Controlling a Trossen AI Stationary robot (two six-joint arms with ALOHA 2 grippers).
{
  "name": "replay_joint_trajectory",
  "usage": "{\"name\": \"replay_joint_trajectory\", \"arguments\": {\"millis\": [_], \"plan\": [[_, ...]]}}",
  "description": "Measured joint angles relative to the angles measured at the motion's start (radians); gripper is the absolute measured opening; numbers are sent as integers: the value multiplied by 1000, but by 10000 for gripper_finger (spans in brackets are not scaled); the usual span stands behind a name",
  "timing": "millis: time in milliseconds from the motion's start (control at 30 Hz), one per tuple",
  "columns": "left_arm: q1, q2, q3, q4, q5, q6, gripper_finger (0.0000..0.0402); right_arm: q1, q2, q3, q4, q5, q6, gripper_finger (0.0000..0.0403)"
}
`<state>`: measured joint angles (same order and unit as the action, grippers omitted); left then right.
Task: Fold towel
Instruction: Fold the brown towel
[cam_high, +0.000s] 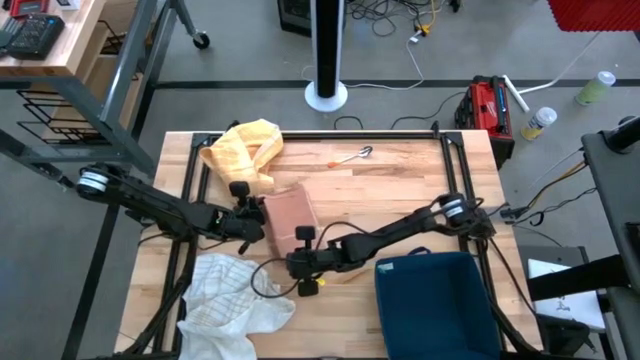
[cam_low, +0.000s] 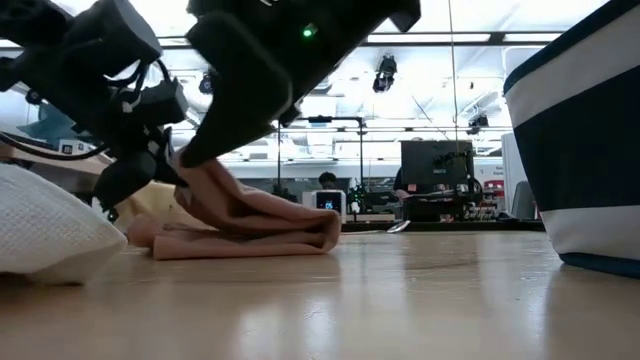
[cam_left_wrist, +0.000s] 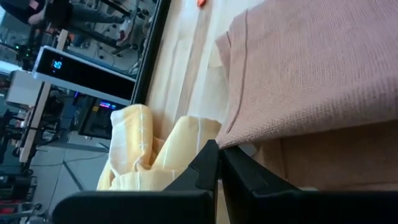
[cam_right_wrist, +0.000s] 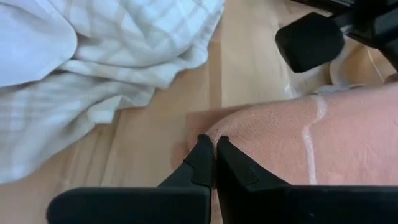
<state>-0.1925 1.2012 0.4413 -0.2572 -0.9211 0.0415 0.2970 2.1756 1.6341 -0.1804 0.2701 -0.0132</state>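
The pink towel (cam_high: 290, 212) lies folded in layers on the wooden table (cam_high: 400, 190), left of centre. My left gripper (cam_high: 256, 216) is shut at the towel's left edge. At the towel's near edge, my right gripper (cam_high: 303, 252) is also shut on it. In the low view the towel (cam_low: 250, 225) rests on the table, and its left part rises toward the dark grippers. My left gripper pinches a corner of the towel's upper layer (cam_left_wrist: 229, 138) between its shut fingertips (cam_left_wrist: 208, 158), coming from the table's left and slanting down. That layer lifts off the one beneath, which stays flat. My right gripper pinches a rounded edge of the towel (cam_right_wrist: 219, 132) at its near side between its shut fingertips (cam_right_wrist: 202, 155), slanting down from the right. One layer or several, I cannot tell. The rest of the towel lies on the table.
A yellow towel (cam_high: 245, 150) is bunched at the far left, close behind the pink one. A white checked towel (cam_high: 230, 300) lies crumpled at the near left. A dark blue bin (cam_high: 435, 300) stands near right. A metal utensil (cam_high: 360, 153) lies at the far edge.
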Motion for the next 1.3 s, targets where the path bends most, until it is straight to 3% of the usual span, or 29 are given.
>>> {"name": "replay_joint_trajectory", "arguments": {"millis": [300, 733, 1067, 1300], "plan": [[0, -74, -5, -69, 45, -5, 1, -3, 27, 52, -8, -36, -21, 0], [2, -60, -4, -73, 90, 1, 13, -23, 66, 49, 66, -171, 3, 0], [3, -58, -4, -75, 83, 1, 9, -35, 67, 58, 107, -190, -5, 0], [5, -58, 2, -88, 44, -10, 45, -35, 67, 58, 112, -230, 16, 43]]}}
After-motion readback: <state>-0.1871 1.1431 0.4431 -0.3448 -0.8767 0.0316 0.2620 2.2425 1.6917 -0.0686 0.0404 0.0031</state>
